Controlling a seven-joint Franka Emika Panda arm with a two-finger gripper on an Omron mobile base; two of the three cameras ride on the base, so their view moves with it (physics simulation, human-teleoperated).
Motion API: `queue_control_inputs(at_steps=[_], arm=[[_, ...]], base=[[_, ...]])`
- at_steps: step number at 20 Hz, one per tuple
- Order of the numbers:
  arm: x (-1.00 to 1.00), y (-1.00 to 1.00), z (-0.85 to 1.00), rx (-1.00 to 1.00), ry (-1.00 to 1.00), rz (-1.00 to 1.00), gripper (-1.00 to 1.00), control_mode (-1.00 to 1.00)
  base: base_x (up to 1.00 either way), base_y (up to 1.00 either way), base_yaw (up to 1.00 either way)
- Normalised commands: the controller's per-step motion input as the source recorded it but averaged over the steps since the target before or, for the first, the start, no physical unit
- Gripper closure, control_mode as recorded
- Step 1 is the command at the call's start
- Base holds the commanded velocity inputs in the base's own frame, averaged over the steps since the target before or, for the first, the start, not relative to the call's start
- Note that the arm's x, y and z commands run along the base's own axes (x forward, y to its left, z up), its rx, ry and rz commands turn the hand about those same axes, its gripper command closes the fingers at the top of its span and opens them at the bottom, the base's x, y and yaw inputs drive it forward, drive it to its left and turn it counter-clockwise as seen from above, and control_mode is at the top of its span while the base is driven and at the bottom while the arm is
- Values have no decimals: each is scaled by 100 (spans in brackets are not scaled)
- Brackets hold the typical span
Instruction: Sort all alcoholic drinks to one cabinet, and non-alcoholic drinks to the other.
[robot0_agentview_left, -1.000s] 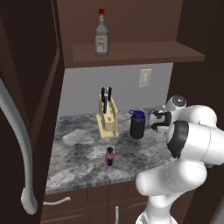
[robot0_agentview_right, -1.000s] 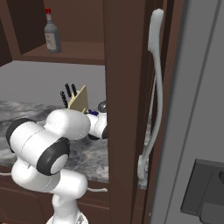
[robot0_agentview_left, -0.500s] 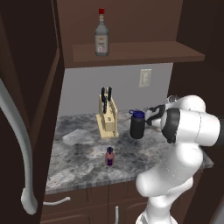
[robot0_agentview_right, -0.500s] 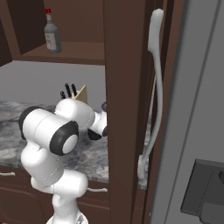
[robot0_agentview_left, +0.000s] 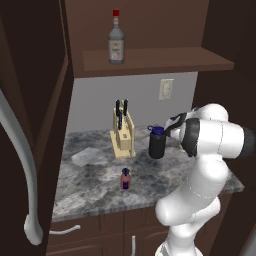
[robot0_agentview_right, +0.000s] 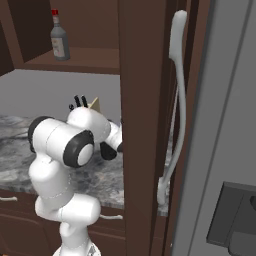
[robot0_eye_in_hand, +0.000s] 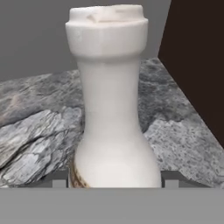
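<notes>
The cream-white slim-necked bottle (robot0_eye_in_hand: 112, 100) stands upright between the gripper's (robot0_eye_in_hand: 113, 178) dark tips, ready for lifting. Whether they already clamp it cannot be told. The clear glass red-capped bottle (robot0_agentview_left: 116, 39) stands at the shelf's left end, already sorted.

Claw (robot0_eye_in_hand: 112, 179) jaws apart, arm bent

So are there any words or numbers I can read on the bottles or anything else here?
No text can be read anywhere.
Clear bottle with red cap on the cabinet shelf: it has a pale label, too blurred to read.
Small red bottle on the counter: too small to tell.
Black bottle with blue lid: no lettering visible.
Cream-white bottle: plain, apart from a brownish mark near its base.
</notes>
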Motion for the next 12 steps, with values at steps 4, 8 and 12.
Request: queue_control_inputs(at_steps=[4, 8, 12], arm=[[-54, -3, 46, 6, -2, 0, 100, -100], [-74, 10, 98, 4, -2, 0, 100, -100], [-85, 26, 100, 1, 0, 0, 100, -100]], base=[[0, 0, 0], [0, 0, 0], [0, 0, 0]])
